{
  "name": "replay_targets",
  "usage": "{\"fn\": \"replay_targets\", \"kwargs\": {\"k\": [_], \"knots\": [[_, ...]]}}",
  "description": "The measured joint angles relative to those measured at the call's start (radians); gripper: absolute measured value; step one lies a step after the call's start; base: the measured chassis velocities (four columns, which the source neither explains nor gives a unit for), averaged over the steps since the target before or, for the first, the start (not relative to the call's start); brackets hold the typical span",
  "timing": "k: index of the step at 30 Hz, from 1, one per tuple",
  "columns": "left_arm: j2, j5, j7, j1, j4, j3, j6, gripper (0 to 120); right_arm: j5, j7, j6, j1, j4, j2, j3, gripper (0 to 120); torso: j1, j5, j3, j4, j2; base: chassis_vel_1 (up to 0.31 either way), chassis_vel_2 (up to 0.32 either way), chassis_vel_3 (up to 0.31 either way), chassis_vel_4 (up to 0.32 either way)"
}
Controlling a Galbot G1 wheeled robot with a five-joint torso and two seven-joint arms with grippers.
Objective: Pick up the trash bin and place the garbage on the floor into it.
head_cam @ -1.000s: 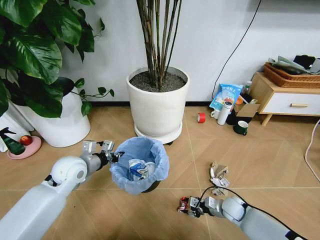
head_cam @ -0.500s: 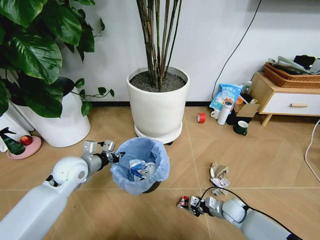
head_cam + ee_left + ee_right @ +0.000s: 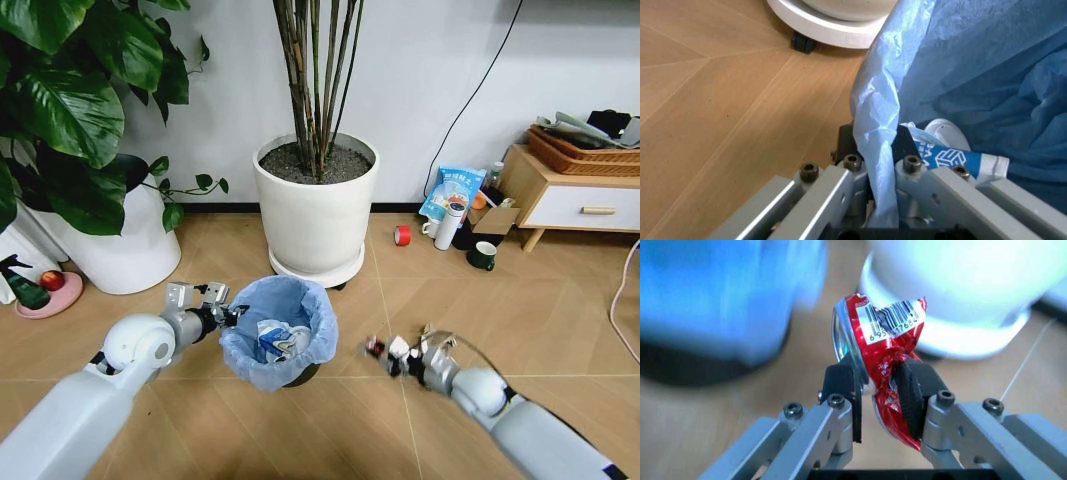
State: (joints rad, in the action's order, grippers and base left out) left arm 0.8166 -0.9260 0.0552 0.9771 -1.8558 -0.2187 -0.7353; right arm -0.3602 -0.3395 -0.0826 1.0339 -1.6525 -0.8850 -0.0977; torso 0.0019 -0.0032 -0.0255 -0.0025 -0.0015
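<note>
1. Two white plant pots stand at the back: one [image 3: 120, 250] far left, one [image 3: 316, 205] centre on a wheeled base.
2. The left gripper [image 3: 228, 311] is clenched on the blue bag at the rim of the one trash bin [image 3: 277, 340], which holds several scraps and sits in front of the centre pot.
3. The right gripper [image 3: 380, 352] pinches one crushed red can [image 3: 883, 347]; it has risen and now hovers just right of the bin.
4. One paper scrap [image 3: 437, 340] lies behind it; open floor to the right.
</note>
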Motion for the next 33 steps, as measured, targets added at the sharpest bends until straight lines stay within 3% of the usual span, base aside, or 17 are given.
{"fn": "replay_targets", "kwargs": {"k": [8,16,24,33], "knots": [[0.016,-0.009,0.014,-0.041,0.021,0.048,0.0,0,-0.113,0.048,-0.021,-0.105,-0.169,0.009,-0.057,15,0.0,-0.0001,0.0,-0.0001,0.0,0.0,0.0,0.0,0.0],[0.029,-0.044,0.036,-0.144,0.07,0.137,0.0,0,-0.199,0.066,-0.079,-0.163,-0.305,0.024,0.027,15,0.0,0.0001,0.0,0.0003,0.0,0.0,0.0,0.0,0.0],[0.054,-0.066,0.044,-0.222,0.1,0.217,0.0,0,-0.214,0.094,-0.096,-0.161,-0.347,0.03,0.15,15,0.0,0.0001,0.0,0.0002,0.0,0.0,0.0,0.0,0.0],[0.059,-0.076,0.051,-0.247,0.105,0.233,0.0,0,-0.217,0.131,-0.113,-0.161,-0.364,0.034,0.196,19,0.0,0.0001,0.0,0.0002,0.0,0.0,0.0,0.0,0.0]]}}
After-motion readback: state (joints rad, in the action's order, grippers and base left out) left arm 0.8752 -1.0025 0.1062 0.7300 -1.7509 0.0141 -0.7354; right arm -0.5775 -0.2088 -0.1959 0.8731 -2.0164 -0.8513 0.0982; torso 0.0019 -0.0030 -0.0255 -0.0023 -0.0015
